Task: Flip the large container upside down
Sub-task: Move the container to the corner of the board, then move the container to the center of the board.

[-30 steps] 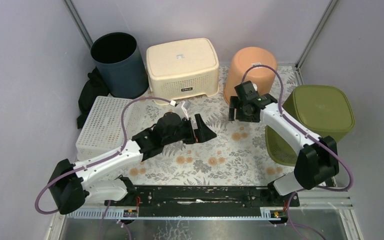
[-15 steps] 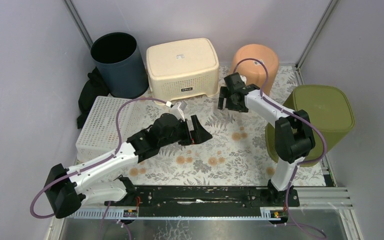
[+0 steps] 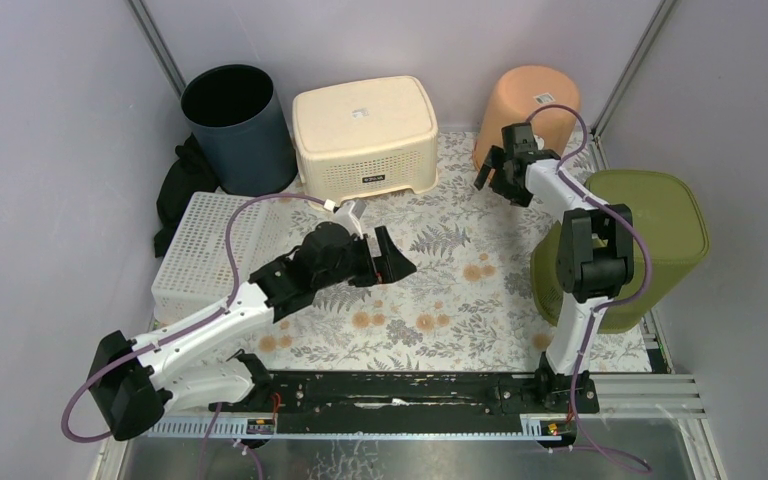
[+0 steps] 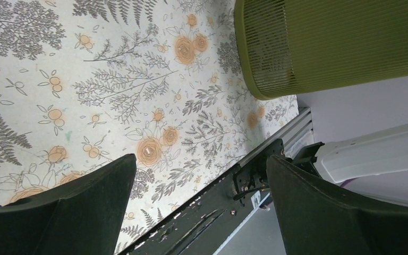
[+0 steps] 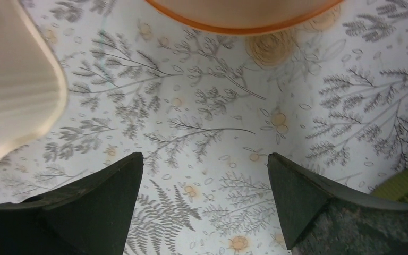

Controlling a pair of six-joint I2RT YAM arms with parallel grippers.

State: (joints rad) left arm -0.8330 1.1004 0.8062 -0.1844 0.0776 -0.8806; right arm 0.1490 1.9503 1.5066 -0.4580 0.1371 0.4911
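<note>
The orange bucket (image 3: pixel 525 108) stands mouth-down on the floral mat (image 3: pixel 440 300) in the far right corner, its closed base with a small label facing up, between the cream basket (image 3: pixel 365 135) and the olive-green bin (image 3: pixel 645 225). The right gripper (image 3: pixel 493 185) hovers just in front of the bucket without touching it, its 2 fingers spread wide and holding nothing, with the bucket's rim showing at the top of the right wrist view. The left gripper (image 3: pixel 400 262) hangs over the middle of the mat, well apart from the bucket, its jaws also wide and empty.
</note>
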